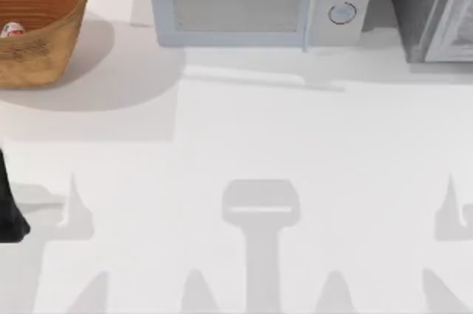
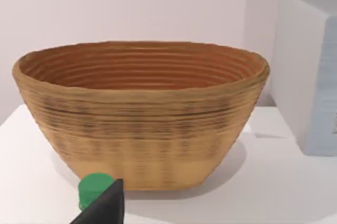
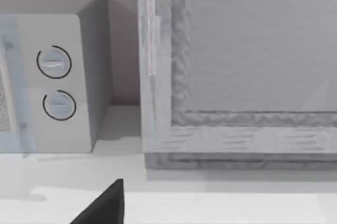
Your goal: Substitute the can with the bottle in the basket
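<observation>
The white counter [image 1: 244,144] carries a pale microwave [image 1: 255,0] at the far middle, its two round dials at its right end, and a grey cabinet [image 1: 432,7] at the far right. The basket [image 1: 44,29] stands upright at the far left corner, well left of the microwave: round woven wicker, orange-brown, with ribbed walls flaring up to a wide rim, its mouth facing up. In the left wrist view the basket [image 2: 142,129] sits flat on the counter with the microwave's side beyond it.

The can [image 1: 12,30] lies inside the basket, close to its front wall, white with red markings; only a small part shows over the rim, so which way its long axis runs cannot be told.

The bottle [image 2: 95,188] shows as a green round cap just in front of the basket's base, cap upward, so it looks upright; the rest is hidden.

The left arm [image 1: 11,210] is a dark shape at the counter's near left edge. Whether the fingers of either arm are open or closed cannot be told
</observation>
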`<state>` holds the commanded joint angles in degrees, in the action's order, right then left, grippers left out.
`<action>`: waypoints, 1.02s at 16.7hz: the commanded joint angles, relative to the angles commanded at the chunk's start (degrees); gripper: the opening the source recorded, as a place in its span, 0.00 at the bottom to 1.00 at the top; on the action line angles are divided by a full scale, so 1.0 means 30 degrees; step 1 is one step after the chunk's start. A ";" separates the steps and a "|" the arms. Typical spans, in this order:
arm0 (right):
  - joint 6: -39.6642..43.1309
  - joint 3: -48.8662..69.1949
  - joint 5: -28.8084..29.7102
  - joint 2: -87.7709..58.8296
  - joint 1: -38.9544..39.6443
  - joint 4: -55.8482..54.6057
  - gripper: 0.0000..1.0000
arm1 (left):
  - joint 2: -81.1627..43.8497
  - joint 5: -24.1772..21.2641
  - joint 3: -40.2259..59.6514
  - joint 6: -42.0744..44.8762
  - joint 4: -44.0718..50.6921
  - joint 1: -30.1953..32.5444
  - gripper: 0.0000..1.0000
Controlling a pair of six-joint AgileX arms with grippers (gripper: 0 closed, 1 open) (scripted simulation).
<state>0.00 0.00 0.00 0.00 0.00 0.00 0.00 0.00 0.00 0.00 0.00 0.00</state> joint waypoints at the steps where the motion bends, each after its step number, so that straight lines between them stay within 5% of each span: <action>1: 0.0000 0.0000 0.0000 0.0000 0.0000 0.0000 1.00 | 0.0000 0.0000 0.0000 0.0000 0.0000 0.0000 1.00; 8: 0.0000 0.0000 0.0000 0.0000 0.0000 0.0000 1.00 | -0.3639 -0.0279 0.3749 0.0250 0.1629 -0.0446 1.00; 17: 0.0000 0.0000 0.0000 0.0000 0.0000 0.0000 1.00 | -1.8278 -0.1916 1.7662 0.1131 0.8542 -0.1723 1.00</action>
<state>0.00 0.00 0.00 0.00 0.00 0.00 -54.83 -5.75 52.99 3.39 25.63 -5.17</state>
